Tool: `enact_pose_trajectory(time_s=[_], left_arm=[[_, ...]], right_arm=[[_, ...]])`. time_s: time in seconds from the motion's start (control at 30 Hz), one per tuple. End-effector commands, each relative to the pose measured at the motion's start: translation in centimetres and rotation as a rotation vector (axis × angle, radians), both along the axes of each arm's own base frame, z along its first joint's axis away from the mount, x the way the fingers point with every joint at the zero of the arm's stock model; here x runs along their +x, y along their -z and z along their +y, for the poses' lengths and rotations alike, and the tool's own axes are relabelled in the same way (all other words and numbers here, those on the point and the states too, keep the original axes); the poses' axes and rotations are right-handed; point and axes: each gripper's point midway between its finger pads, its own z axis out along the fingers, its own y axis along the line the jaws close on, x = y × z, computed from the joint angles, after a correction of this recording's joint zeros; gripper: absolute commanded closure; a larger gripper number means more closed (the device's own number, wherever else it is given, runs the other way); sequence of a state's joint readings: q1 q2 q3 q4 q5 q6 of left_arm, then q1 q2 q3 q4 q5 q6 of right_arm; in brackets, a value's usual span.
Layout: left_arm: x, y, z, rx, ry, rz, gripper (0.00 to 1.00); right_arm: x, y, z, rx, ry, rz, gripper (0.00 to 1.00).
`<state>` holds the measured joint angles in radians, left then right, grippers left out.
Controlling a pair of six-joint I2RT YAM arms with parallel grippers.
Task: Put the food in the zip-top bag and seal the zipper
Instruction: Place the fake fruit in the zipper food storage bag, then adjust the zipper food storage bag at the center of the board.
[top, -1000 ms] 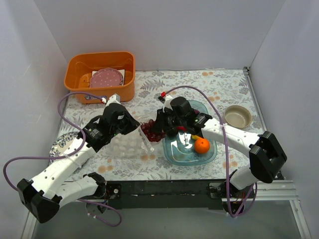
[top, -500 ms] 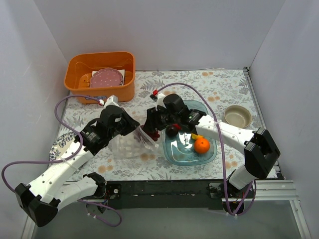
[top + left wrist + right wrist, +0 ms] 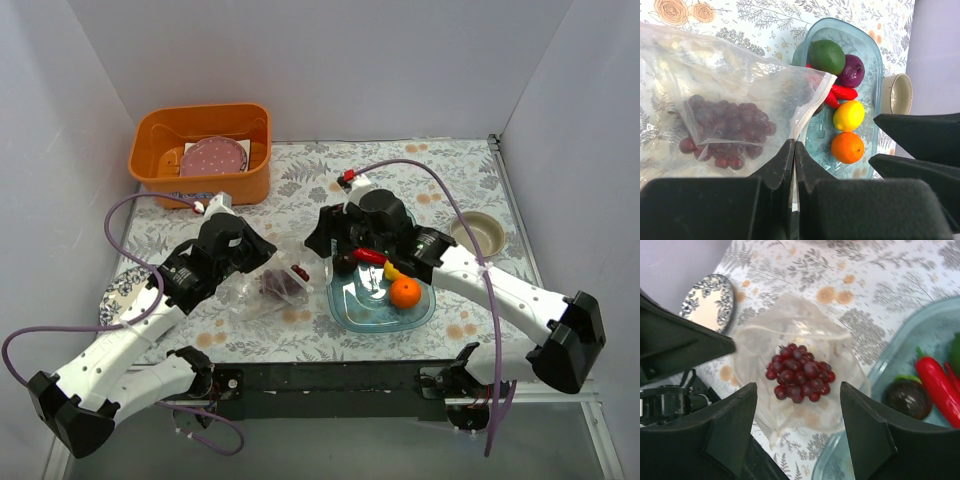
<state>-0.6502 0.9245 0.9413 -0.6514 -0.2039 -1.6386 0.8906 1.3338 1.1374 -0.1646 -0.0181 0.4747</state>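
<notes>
left gripper [image 3: 792, 150] is pinching the bag [image 3: 715, 65] by its rim; right gripper [image 3: 799, 400] is hanging wide and empty over grapes [image 3: 800, 372] — soft, slippery film, probably best gripped at the zipper [image 3: 815, 102].

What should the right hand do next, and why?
Probably move over the tray and take another piece, perhaps the chili: the grapes already lie in the bag, the right hand hangs open and empty above it, and the left hand pinches its mouth edge.
</notes>
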Motion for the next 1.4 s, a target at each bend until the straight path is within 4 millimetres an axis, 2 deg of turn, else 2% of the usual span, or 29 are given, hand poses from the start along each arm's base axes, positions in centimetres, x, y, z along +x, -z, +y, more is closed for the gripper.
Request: enact_pose_trajectory(time_s=[0.0, 0.07, 0.1, 0.2, 0.3, 0.33, 0.5, 0.73, 0.93, 1.07, 1.1, 1.2, 1.37], left_arm=[[-0.3, -0.3, 0.8, 0.005, -0.024, -0.021, 1.00], [-0.4, -0.2, 0.9, 0.006, -0.023, -0.018, 1.00], [-0.5, -0.3, 0.9, 0.007, -0.022, -0.020, 1.00], [-0.7, -0.2, 0.8, 0.005, -0.010, -0.015, 1.00], [-0.8, -0.1, 0.7, 0.006, 0.000, -0.011, 1.00], [-0.9, 0.0, 0.7, 0.007, 0.004, -0.011, 1.00], [-1.0, 0.3, 0.6, 0.012, 0.011, 0.000, 1.00], [-1.0, -0.3, 0.2, 0.003, 0.034, -0.004, 1.00], [-1.3, 0.4, -0.4, 0.007, 0.071, 0.020, 1.00], [-1.4, 1.0, -0.5, 0.009, 0.082, 0.027, 1.00], [-1.4, 1.2, -0.5, 0.009, 0.083, 0.030, 1.00], [-1.5, 1.6, -0.7, 0.010, 0.090, 0.041, 1.00], [-1.6, 2.2, -0.7, 0.018, 0.097, 0.055, 1.00]], right_arm=[[0.2, 5.1, -3.3, -0.113, 0.129, 0.068, 0.25], [0.0, 6.7, -3.5, -0.145, 0.124, 0.099, 0.25], [-0.1, 8.1, -3.6, -0.174, 0.120, 0.120, 0.26], [0.1, 9.8, -3.2, -0.189, 0.100, 0.136, 0.27], [0.8, 10.5, -2.9, -0.203, 0.097, 0.123, 0.28], [1.2, 10.0, -2.5, -0.195, 0.093, 0.110, 0.28], [2.2, 10.7, -1.7, -0.226, 0.072, 0.111, 0.33], [2.9, 11.4, -1.6, -0.222, 0.059, 0.115, 0.38], [3.5, 11.2, -1.2, -0.205, 0.034, 0.098, 0.42], [3.4, 11.2, -1.0, -0.189, 0.022, 0.102, 0.50], [3.4, 11.2, -1.0, -0.188, 0.016, 0.096, 0.57], [3.2, 11.1, -1.0, -0.174, 0.006, 0.088, 0.67], [3.0, 10.9, -0.8, -0.157, -0.011, 0.080, 0.96]])
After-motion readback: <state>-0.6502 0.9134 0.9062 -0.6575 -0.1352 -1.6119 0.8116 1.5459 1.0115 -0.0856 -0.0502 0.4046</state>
